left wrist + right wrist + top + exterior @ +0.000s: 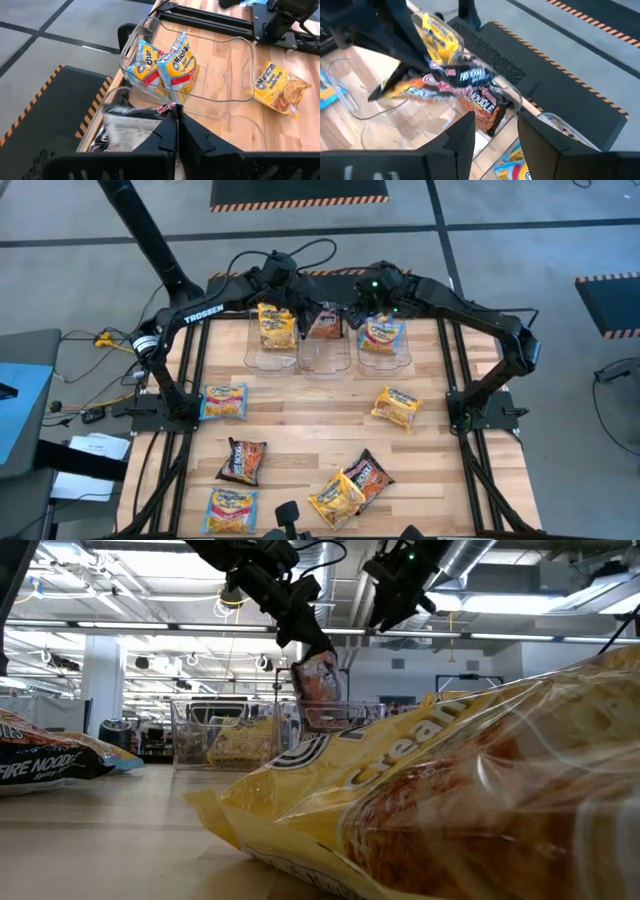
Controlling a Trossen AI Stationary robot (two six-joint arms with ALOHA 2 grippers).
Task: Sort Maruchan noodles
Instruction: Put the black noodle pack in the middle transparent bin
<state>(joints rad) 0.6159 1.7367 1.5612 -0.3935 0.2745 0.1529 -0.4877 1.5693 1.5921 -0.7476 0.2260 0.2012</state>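
Three clear bins stand in a row at the table's far side: the left bin point(272, 360) holds a yellow Maruchan packet point(275, 326), the right bin point(385, 360) holds blue ones point(165, 65). My left gripper point(306, 313) is shut on a dark maroon packet point(318, 680) that hangs over the middle bin point(325, 362). My right gripper point(360, 315) stands open just to the right of it, above the bins, with nothing between its fingers point(492, 125). My left gripper pinches the dark packet's crimped top edge point(167, 106) between its two fingers point(305, 632). They come slanting down from the table's left. The packet hangs below them, a little tilted, clear of the table, its lower end point(322, 720) about level with the middle bin's rim.
Loose packets lie on the table: blue point(224, 401) at the left, yellow point(397, 406) at the right, dark point(242, 461), dark point(368, 475) and yellow point(335, 500) overlapping, blue point(230, 510) near the front edge. A yellow packet point(450, 800) fills the low view's foreground.
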